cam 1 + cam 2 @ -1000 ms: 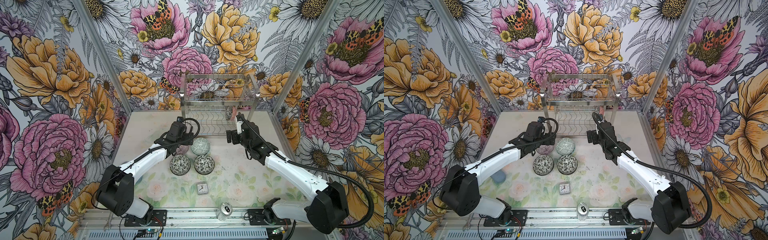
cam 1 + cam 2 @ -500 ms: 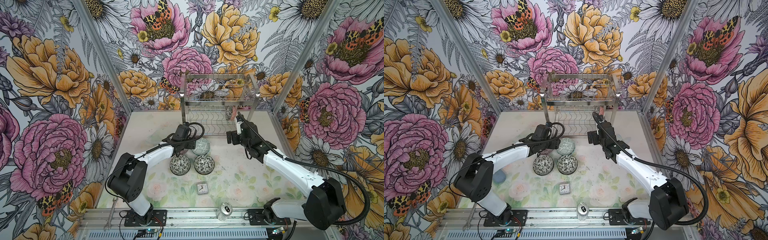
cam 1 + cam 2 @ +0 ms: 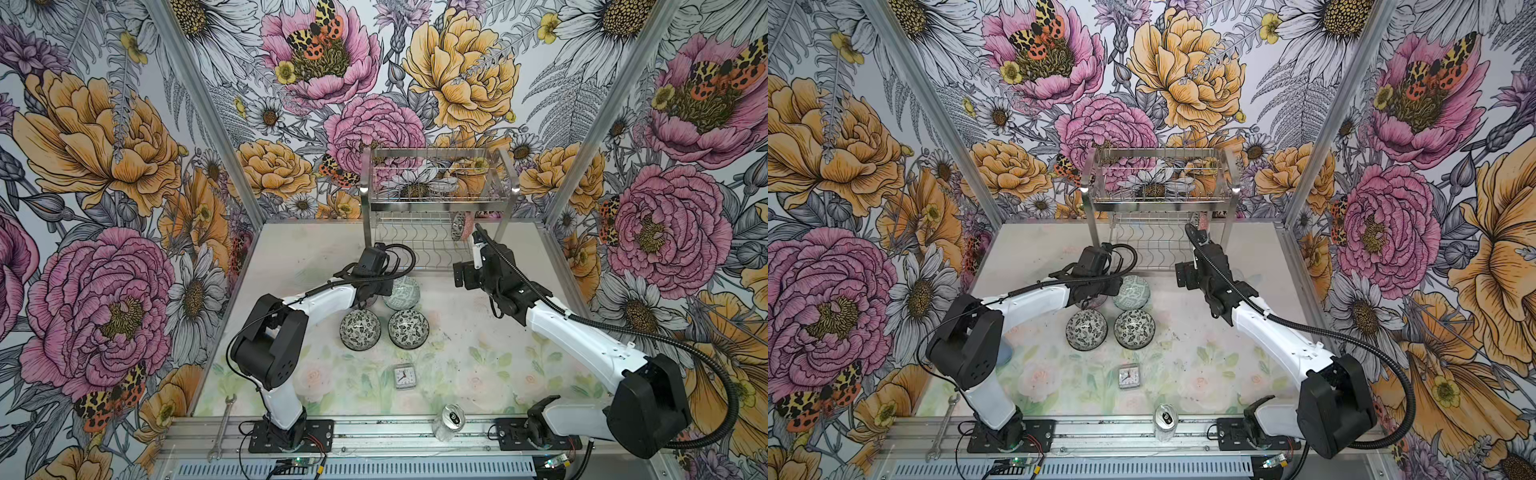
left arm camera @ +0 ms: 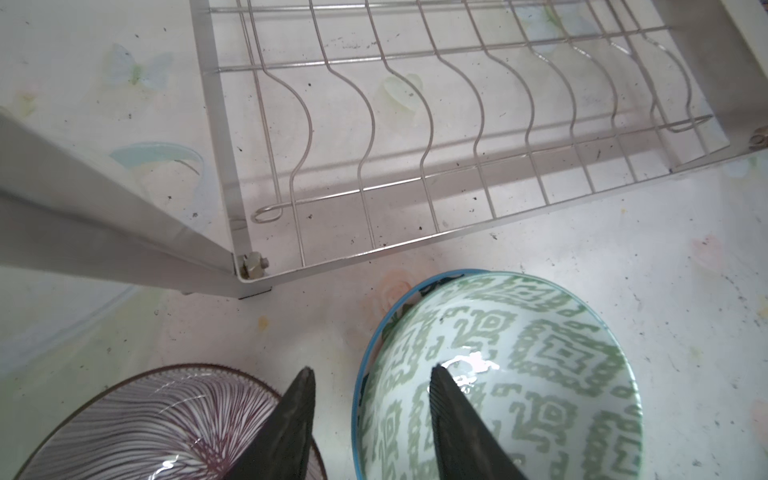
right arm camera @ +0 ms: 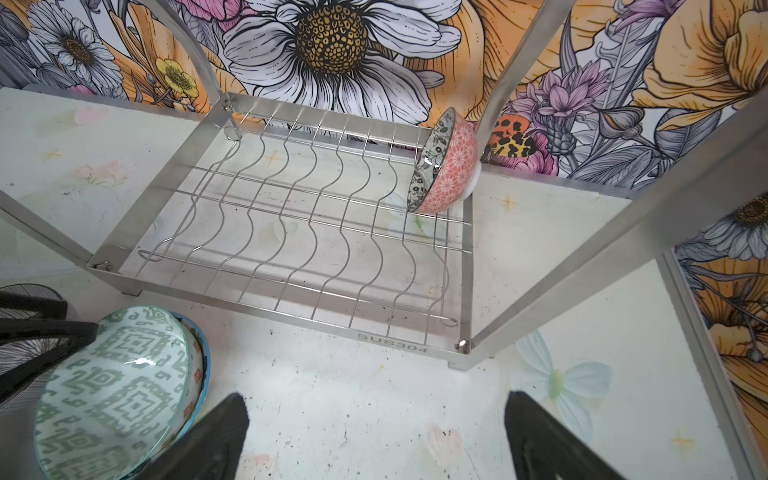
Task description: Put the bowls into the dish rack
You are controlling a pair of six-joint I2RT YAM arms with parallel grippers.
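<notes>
Green bowl (image 4: 519,365) rim between left hand (image 4: 369,376) fingers (image 4: 457,424)

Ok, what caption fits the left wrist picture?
Left gripper straddles the rim of the green bowl, near the dish rack.

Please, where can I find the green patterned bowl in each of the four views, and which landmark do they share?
Top view: green patterned bowl at centre, just before the dish rack.
Top view: the bowl at centre too, before the rack.
Left wrist: the bowl near the rack's front rail, the left gripper straddling its rim.
Right wrist: the bowl near the rack's front corner, beside the left gripper.
Shared landmark: the rack's wavy lower shelf.
</notes>
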